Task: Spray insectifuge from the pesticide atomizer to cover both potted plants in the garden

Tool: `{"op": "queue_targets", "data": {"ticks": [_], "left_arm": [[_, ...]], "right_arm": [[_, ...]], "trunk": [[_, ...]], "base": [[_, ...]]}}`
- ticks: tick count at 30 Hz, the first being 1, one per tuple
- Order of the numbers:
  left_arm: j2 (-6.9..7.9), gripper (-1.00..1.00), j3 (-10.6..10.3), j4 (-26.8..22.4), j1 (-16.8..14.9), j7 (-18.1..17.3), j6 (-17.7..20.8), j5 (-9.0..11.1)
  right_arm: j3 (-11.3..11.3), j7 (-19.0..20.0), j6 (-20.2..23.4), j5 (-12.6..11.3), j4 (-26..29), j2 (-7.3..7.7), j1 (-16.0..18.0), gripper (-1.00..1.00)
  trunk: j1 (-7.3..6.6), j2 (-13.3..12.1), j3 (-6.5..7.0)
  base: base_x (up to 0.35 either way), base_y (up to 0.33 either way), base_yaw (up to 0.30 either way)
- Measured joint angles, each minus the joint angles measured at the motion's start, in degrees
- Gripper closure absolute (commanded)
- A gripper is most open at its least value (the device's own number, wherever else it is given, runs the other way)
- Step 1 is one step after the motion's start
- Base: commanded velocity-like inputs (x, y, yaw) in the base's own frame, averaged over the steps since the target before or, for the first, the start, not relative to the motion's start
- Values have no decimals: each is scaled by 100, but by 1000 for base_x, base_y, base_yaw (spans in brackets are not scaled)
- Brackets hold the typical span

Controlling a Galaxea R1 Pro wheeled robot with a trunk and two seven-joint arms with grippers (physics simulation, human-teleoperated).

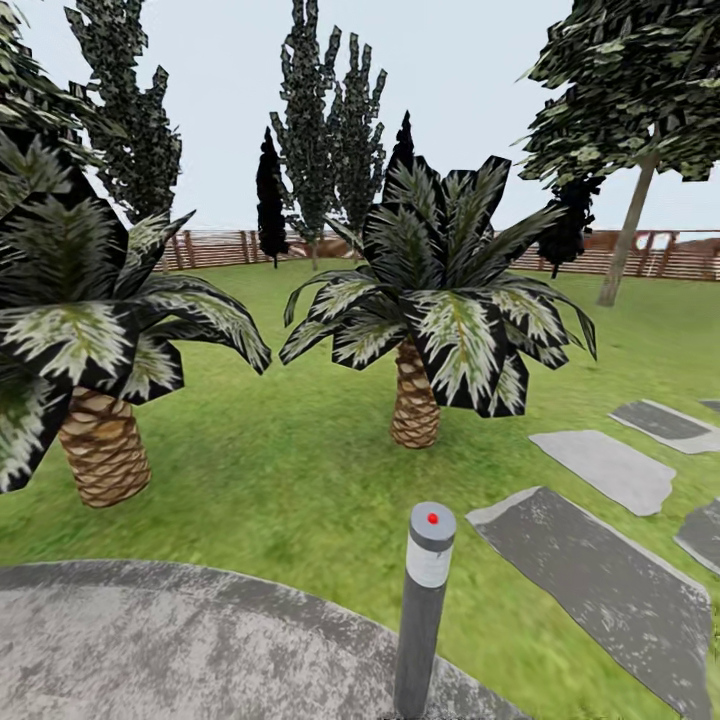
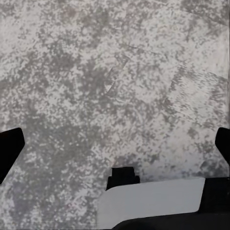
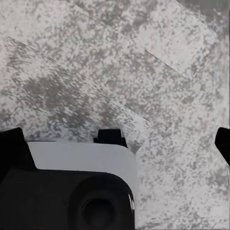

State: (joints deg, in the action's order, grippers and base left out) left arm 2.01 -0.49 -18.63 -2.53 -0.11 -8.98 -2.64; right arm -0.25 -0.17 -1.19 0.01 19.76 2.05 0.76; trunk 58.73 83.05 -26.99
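The pesticide atomizer and the two potted plants are out of view. Ahead lies the garden lawn (image 1: 300, 460), with the grey round patio (image 1: 150, 640) at my feet. My left gripper (image 2: 115, 146) hangs open over the mottled grey patio surface (image 2: 96, 72), its dark fingertips (image 2: 8, 148) wide apart and nothing between them. Over the same paving (image 3: 158, 72), my right gripper (image 3: 117, 143) is open too, fingertips (image 3: 12, 143) spread wide and empty.
A grey bollard lamp (image 1: 425, 600) with a red dot stands at the patio's edge, close in front. Two scaly-trunked palms (image 1: 415, 400) (image 1: 100, 450) rise on the lawn. Pale stepping stones (image 1: 590, 570) run off to the right. A brown slatted fence (image 1: 220, 248) and trees close the far side.
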Motion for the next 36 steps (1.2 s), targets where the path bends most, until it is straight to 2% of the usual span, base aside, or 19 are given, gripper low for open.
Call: {"op": "queue_targets", "data": {"ticks": [3,4,6,10,15,21,27,36], "left_arm": [[11,-100,4,-78,-185,2,0,-5],[2,-100,0,-93,-376,-3,-6,-9],[1,-100,-5,-76,-414,-4,-21,-10],[6,-100,-11,-51,-383,-4,-85,-14],[88,-100,-13,-19,-367,2,-146,-67],[118,-100,12,-19,-369,5,-182,-49],[128,-100,44,150,-369,12,-436,-50],[114,-100,28,199,-369,6,-463,-70]], "right_arm": [[-5,-1,-5,-5,378,50,0,-100],[-6,1,-8,-12,861,107,3,-100],[-7,6,-11,-16,1027,117,-1,-100],[-7,10,-104,-15,1041,117,-1,-100],[0,9,-525,-2,979,113,-2,-100],[-6,9,-576,-4,846,112,-1,-100],[-7,2,-583,-9,840,112,-1,-100],[-7,1,-583,-7,833,112,-1,-100]], "trunk": [[0,0,-6],[0,0,-4],[0,0,-7],[0,0,-7],[0,0,-7],[0,0,-7],[0,0,-7],[0,0,-7]], "base": [[0,0,-273],[0,0,-281],[0,0,-283],[0,0,-284],[0,0,-284],[0,0,-284],[0,0,-285],[0,0,-285]]}}
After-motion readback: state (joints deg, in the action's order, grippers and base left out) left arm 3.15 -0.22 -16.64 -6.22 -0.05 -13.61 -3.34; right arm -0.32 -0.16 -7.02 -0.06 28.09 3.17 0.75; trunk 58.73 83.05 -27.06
